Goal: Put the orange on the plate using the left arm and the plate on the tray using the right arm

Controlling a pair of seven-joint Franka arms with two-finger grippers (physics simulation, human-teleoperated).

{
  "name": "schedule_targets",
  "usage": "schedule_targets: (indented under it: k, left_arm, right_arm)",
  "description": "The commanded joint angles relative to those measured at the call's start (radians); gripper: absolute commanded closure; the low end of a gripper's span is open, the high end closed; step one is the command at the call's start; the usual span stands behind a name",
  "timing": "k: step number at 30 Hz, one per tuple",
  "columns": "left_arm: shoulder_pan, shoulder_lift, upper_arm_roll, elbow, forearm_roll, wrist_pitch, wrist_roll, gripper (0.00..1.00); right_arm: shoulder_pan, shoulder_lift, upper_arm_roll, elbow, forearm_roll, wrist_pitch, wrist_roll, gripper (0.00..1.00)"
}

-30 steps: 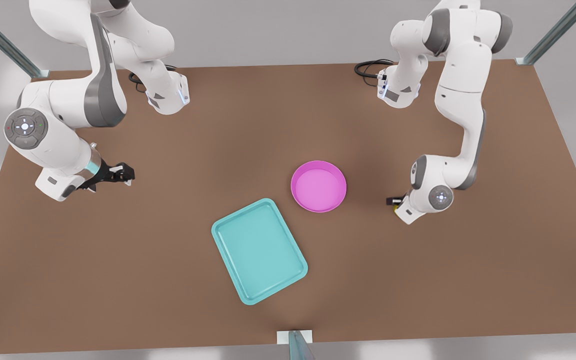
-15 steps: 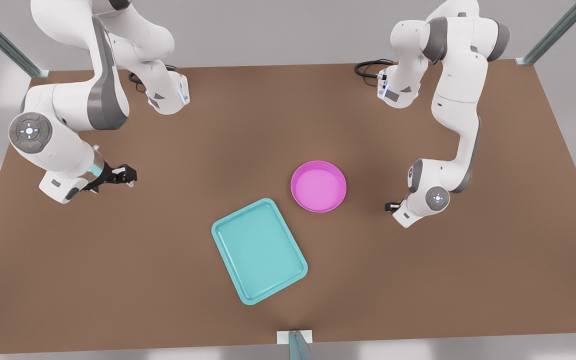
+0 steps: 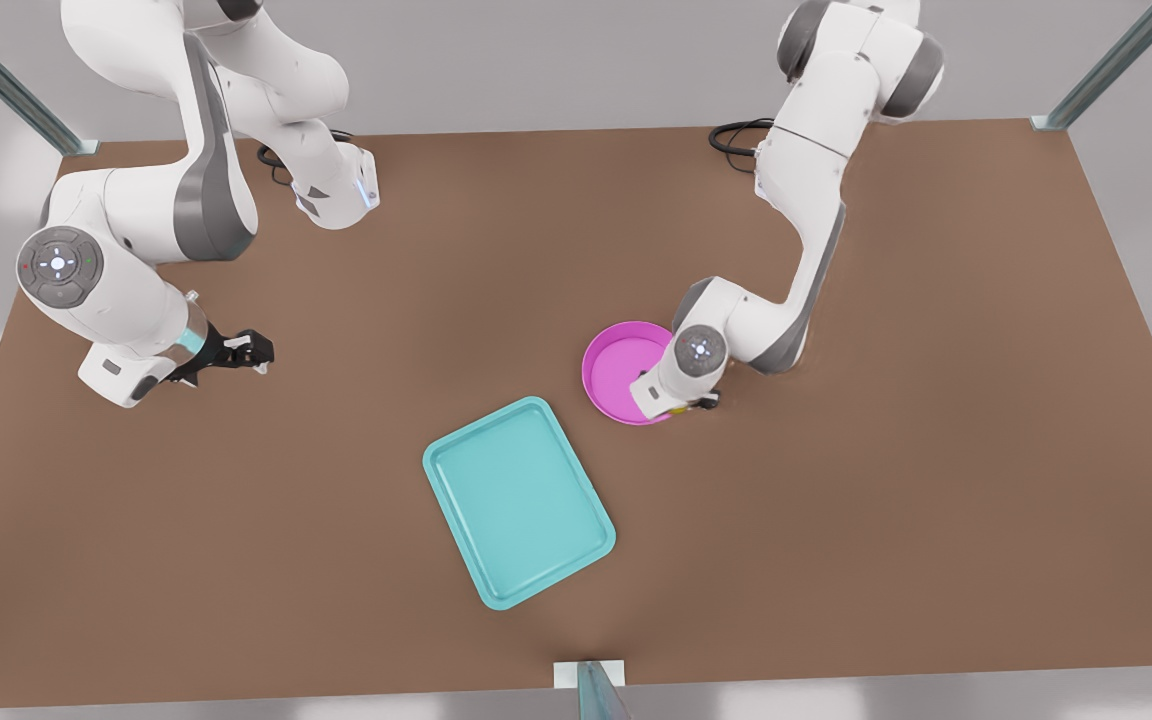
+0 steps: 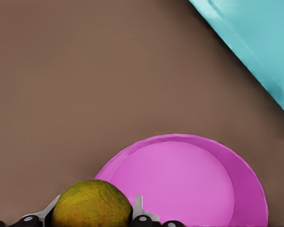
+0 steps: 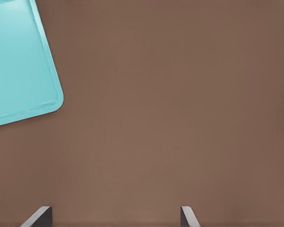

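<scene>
Left gripper (image 3: 681,405) clutched the small bumpy yellow-green orange (image 4: 92,204) just over the round magenta plate's (image 3: 616,368) rim: release next. Right gripper (image 3: 236,350), fingers spread, waited well apart from it.

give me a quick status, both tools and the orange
Left tool shut on orange, over plate rim. Right tool open, waiting off at front view's left. Tray bare, nothing in the way.

Arm wrist over plate (image 3: 626,362) edge; tray (image 3: 518,501) apart.
</scene>
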Motion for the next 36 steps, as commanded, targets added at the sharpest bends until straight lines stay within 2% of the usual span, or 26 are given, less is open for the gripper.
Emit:
schedule_targets:
  k: [1, 4, 5, 6, 7, 9, 11, 12, 13, 14, 15, 16, 17, 18, 19, 20, 23, 29, 36]
  left_arm:
    - [-0.060, 0.028, 0.000, 0.029, -0.053, -0.104, -0.485, 0.44]
    - [-0.047, 0.038, 0.002, 0.031, -0.048, -0.098, -0.479, 0.44]
    - [-0.047, 0.037, 0.003, 0.029, -0.045, -0.101, -0.474, 0.28]
    - [-0.047, 0.035, 0.003, 0.020, -0.044, -0.118, -0.474, 0.00]
    - [-0.048, 0.023, 0.003, 0.020, -0.039, -0.163, -0.476, 0.00]
    - [-0.048, -0.063, 0.034, 0.012, 0.024, -0.447, -0.387, 0.00]
    - [-0.047, -0.198, 0.227, 0.142, 0.005, -0.750, -0.194, 0.00]
    - [-0.045, -0.193, 0.414, 0.425, -0.068, -1.013, -0.049, 0.00]
    - [-0.045, -0.190, 0.476, 0.480, -0.070, -1.052, 0.009, 0.00]
    - [-0.039, -0.198, 0.580, 0.512, -0.073, -1.055, 0.174, 0.00]
    - [-0.039, -0.196, 0.638, 0.532, -0.070, -1.055, 0.300, 0.00]
    - [-0.033, -0.195, 0.652, 0.549, -0.065, -1.052, 0.313, 0.00]
    - [0.203, -0.231, 0.418, 0.546, -0.065, -1.043, 0.310, 0.00]
    - [0.462, -0.296, 0.044, 0.508, 0.083, -0.938, 0.276, 0.00]
    - [0.564, -0.394, -0.034, 0.358, 0.065, -0.785, 0.288, 0.00]
    - [0.567, -0.406, -0.032, 0.344, 0.067, -0.760, 0.301, 0.00]
    - [0.565, -0.318, -0.020, 0.417, 0.074, -0.806, 0.291, 0.00]
    - [0.570, -0.319, -0.018, 0.417, 0.067, -0.909, 0.301, 0.00]
    - [0.570, -0.321, 0.006, 0.416, 0.062, -0.903, 0.301, 0.00]
  right_arm:
    - [0.000, -0.001, 0.000, 0.000, 0.001, -0.001, 0.001, 0.00]
    - [0.002, -0.001, 0.000, -0.001, 0.001, -0.001, 0.001, 0.00]
    - [0.002, -0.001, 0.000, -0.001, 0.001, -0.001, 0.001, 0.00]
    - [0.002, -0.001, 0.000, -0.001, 0.001, -0.001, 0.001, 0.00]
    - [0.002, -0.001, 0.000, -0.003, 0.002, -0.001, 0.001, 0.00]
    - [0.000, -0.001, 0.000, -0.001, 0.002, -0.001, 0.001, 0.00]
    - [0.002, 0.002, 0.000, -0.003, 0.008, -0.001, 0.001, 0.00]
    - [0.010, 0.057, 0.009, 0.007, 0.054, 0.011, -0.014, 0.00]
    - [0.036, 0.140, 0.030, 0.057, 0.117, 0.045, -0.014, 0.00]
    - [0.123, 0.290, 0.075, 0.131, 0.280, 0.091, 0.083, 0.00]
    - [0.178, 0.338, 0.076, 0.119, 0.347, 0.240, 0.196, 0.00]
    - [0.249, 0.382, 0.076, 0.116, 0.367, 0.317, 0.265, 0.00]
    - [0.304, 0.415, 0.076, 0.112, 0.426, 0.396, 0.336, 0.00]
    - [0.355, 0.447, 0.076, 0.112, 0.487, 0.481, 0.417, 0.00]
    - [0.439, 0.475, 0.076, 0.114, 0.528, 0.573, 0.483, 0.00]
    - [0.482, 0.499, 0.076, 0.114, 0.536, 0.642, 0.538, 0.00]
    - [0.582, 0.570, 0.076, 0.112, 0.573, 0.745, 0.657, 0.00]
    - [0.602, 0.548, 0.076, -0.053, 0.578, 0.904, 0.658, 0.00]
    - [0.596, 0.580, 0.075, -0.075, 0.576, 0.917, 0.657, 0.00]
